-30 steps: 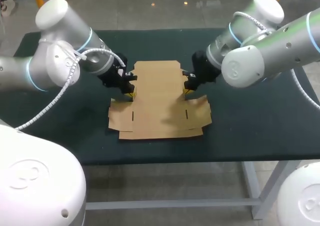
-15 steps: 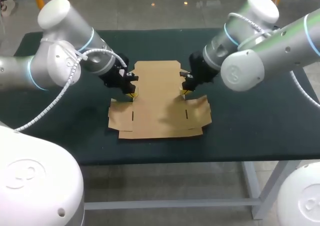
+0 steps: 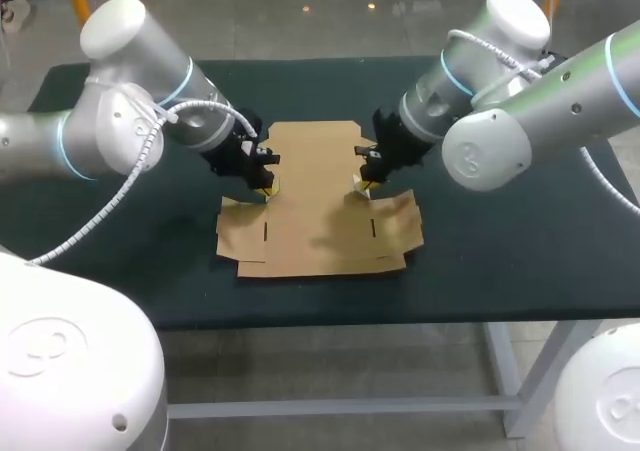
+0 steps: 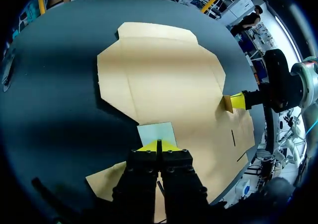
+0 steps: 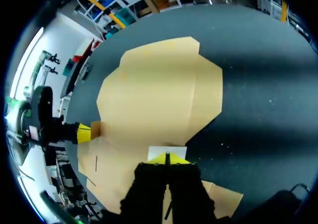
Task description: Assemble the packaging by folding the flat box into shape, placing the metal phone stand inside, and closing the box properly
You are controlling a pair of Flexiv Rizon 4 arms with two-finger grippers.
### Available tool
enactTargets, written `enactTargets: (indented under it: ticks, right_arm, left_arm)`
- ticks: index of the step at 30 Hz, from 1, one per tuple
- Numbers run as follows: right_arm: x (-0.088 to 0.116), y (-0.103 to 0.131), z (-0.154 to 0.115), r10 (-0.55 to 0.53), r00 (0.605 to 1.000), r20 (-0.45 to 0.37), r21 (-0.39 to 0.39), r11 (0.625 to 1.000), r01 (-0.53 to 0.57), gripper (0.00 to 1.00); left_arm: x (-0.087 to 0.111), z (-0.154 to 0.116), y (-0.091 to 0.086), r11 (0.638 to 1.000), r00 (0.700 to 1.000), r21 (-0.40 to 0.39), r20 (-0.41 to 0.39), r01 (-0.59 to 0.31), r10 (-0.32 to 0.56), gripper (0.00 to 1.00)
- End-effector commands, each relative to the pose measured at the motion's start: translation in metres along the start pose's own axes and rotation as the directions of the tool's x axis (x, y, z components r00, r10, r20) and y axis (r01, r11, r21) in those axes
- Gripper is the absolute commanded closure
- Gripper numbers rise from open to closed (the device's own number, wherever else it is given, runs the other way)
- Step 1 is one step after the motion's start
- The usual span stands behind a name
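Head view shows that in the last second both arms moved a little inward. The left gripper (image 3: 263, 183) is now pressed together on the left side flap (image 4: 156, 133) and the right gripper (image 3: 361, 183) on the right side flap (image 5: 167, 152), raising them from the flat box (image 3: 315, 221) in the middle of the table (image 3: 500, 256). I think folding has started. The phone stand is visible, and no writing can be read
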State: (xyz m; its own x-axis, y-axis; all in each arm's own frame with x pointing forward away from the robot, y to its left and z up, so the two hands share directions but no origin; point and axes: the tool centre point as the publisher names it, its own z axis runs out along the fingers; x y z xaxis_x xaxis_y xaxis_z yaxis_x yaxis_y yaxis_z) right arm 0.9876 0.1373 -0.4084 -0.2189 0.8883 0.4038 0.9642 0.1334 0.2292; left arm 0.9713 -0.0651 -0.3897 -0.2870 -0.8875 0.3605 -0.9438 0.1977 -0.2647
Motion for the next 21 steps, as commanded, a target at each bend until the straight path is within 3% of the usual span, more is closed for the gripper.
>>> enactTargets:
  ticks: [1,21]
  right_arm:
    - [0.002,0.0,0.003,-0.001,1.0,0.006,0.0,1.0,0.001,1.0]
    - [0.004,0.001,0.008,-0.007,1.0,0.029,0.006,1.0,0.006,1.0]
  left_arm:
    - [0.004,0.001,-0.001,1.0,1.0,-0.007,0.008,-0.004,0.004,1.0]
    - [0.01,0.013,-0.002,0.999,0.999,-0.028,0.011,-0.036,0.036,1.0]
